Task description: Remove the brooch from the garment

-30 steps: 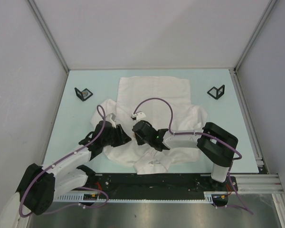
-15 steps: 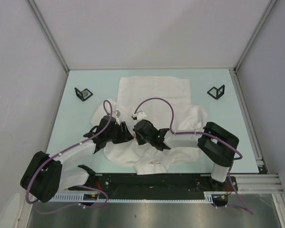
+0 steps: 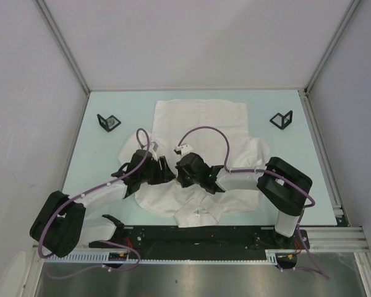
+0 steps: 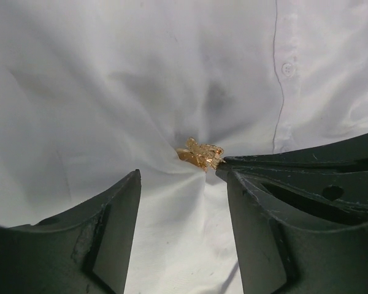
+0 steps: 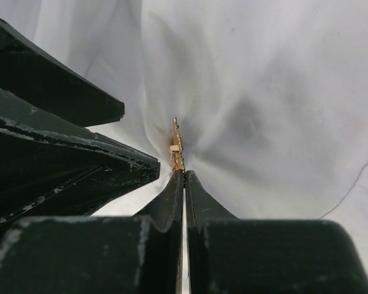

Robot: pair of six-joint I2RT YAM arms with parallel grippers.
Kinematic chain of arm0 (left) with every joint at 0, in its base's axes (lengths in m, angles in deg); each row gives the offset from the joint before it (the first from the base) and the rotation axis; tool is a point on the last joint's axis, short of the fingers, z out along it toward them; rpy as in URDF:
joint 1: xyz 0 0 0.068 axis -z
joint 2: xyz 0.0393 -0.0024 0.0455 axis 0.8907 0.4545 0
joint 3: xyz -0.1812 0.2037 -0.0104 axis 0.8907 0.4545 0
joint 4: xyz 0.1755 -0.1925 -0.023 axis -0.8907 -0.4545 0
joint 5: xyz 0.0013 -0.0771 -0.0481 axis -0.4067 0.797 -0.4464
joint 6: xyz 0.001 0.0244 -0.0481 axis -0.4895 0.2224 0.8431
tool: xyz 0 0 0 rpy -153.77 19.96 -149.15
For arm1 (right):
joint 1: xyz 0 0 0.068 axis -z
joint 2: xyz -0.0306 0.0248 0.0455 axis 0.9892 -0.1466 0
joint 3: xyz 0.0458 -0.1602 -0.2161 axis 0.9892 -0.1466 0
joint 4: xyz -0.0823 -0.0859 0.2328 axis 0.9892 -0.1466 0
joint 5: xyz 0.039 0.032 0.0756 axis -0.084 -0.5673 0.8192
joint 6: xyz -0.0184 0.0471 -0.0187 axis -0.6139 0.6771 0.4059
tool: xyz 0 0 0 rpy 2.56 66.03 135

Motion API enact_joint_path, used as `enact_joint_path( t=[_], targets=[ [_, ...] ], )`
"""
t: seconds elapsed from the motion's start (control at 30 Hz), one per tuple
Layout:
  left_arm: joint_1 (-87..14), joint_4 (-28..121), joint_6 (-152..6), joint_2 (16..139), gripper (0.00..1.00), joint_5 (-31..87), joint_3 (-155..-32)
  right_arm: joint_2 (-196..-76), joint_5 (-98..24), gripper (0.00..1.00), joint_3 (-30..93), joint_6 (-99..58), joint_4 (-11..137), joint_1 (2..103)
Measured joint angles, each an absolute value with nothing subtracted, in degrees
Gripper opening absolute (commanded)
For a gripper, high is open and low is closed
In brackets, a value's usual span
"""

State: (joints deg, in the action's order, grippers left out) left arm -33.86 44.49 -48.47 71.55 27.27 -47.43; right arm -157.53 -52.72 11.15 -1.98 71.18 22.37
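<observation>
Top view: even, diffuse light, with faint soft shadows beside the arms on the table [image 3: 93,154]. Wrist views: garment [image 4: 110,79] bright, grey shading in its folds; brooch [image 4: 200,154] sharp with small glints; left gripper [image 4: 183,177] close, near-black, slightly soft.

Matt cloth garment [image 4: 110,92], seemingly metal brooch [image 4: 200,154]

Pale mint tabletop [image 3: 93,148], plain grey-white walls [image 3: 191,43] boxing it in left, far and right, aluminium post [image 3: 65,49] in the far-left corner. Small black stands far left [image 3: 108,122] and far right [image 3: 281,119]. Soft, even light.
</observation>
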Motion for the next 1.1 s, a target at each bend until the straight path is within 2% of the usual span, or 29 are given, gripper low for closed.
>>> enact_joint_path(
  t=[0.1,0.23,0.77,1.1],
  targets=[
    [-33.86,46.11,-48.47,72.64,0.65,27.3,-47.17,-157.53,-51.17,0.0,10.63,-1.76,72.25,23.09],
    [-33.86,46.96,-48.5,73.63,0.6,27.23,-47.08,-157.53,-49.11,0.0,9.99,-1.12,73.3,24.06],
    [-33.86,49.02,-48.54,76.86,0.62,26.79,-47.06,-157.53,-44.0,0.0,8.55,-0.01,75.88,25.96],
    [-33.86,51.18,-48.54,78.39,0.55,26.81,-47.08,-157.53,-43.54,0.0,8.35,0.17,76.25,26.68]
  ],
)
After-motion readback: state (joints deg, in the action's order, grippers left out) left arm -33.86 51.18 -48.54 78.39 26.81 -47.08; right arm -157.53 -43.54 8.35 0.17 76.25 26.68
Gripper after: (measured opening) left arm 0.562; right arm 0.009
